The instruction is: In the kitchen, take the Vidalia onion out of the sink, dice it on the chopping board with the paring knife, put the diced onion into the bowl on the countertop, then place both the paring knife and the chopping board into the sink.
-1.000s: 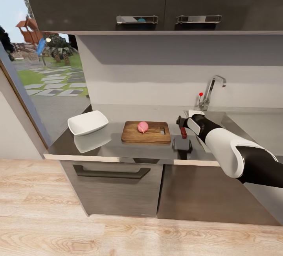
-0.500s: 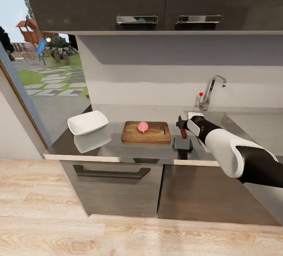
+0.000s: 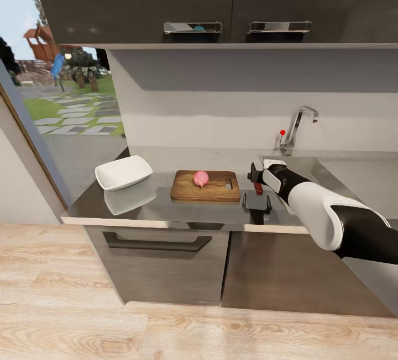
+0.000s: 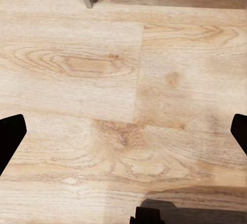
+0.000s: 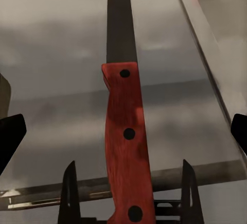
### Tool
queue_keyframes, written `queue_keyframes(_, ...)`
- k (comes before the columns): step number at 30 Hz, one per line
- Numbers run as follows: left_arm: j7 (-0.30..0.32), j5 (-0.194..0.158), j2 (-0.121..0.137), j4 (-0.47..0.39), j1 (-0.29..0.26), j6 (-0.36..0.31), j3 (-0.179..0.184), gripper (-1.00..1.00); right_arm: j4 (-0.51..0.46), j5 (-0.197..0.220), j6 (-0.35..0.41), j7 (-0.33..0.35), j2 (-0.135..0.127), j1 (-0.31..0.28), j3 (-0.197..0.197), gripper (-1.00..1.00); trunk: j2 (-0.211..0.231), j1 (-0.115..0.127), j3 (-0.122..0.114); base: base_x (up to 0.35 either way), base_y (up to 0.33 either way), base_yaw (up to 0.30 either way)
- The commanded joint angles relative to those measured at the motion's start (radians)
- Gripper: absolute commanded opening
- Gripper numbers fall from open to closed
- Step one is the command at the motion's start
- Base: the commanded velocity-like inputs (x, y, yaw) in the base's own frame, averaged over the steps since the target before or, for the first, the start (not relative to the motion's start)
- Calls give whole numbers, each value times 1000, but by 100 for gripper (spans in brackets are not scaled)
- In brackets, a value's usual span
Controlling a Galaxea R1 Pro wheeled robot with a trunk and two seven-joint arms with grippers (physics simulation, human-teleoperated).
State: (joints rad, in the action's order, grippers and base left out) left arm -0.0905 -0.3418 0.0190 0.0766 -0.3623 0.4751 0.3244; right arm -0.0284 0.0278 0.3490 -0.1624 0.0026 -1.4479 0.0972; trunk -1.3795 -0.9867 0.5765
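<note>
Dark cabinets (image 3: 221, 1) were recorded across the top of the head view, with pale wood floor (image 3: 166, 327) along the bottom and a glass door at the left edge. The grey countertop (image 3: 160, 205) ran across the middle of the frame, and the sink (image 3: 309, 167) with its chrome tap (image 3: 296, 128) lay at centre right. The right arm was seen entering from the lower right, its gripper (image 3: 255, 179) lowered to the counter between board and sink. The chopping board (image 3: 205, 186) was noted at centre, flat on the counter. The white bowl (image 3: 124, 172) was seen left of the board, apart from it. The paring knife (image 5: 123, 131) was seen lying on the counter between the right gripper's fingers, which stood spread wide to either side of the red handle without touching it. The Vidalia onion (image 3: 201, 178) was noted whole on the board. In the left wrist view the left gripper (image 4: 123, 136) was seen spread apart, empty, over the floor.
</note>
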Motion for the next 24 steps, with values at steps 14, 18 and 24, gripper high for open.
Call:
queue_keyframes(14,-3,-3,-1,3,-1,5,9,100,1,3,9,-13,3,0,7,100,-1,0,1,0,0,0)
queue_keyframes(18,-3,-3,-1,3,-1,5,9,100,5,3,12,-14,5,0,6,100,-1,0,1,0,0,0)
queue_keyframes(24,-3,-3,-1,3,-1,5,9,100,5,3,15,-13,7,0,6,100,-1,0,1,0,0,0)
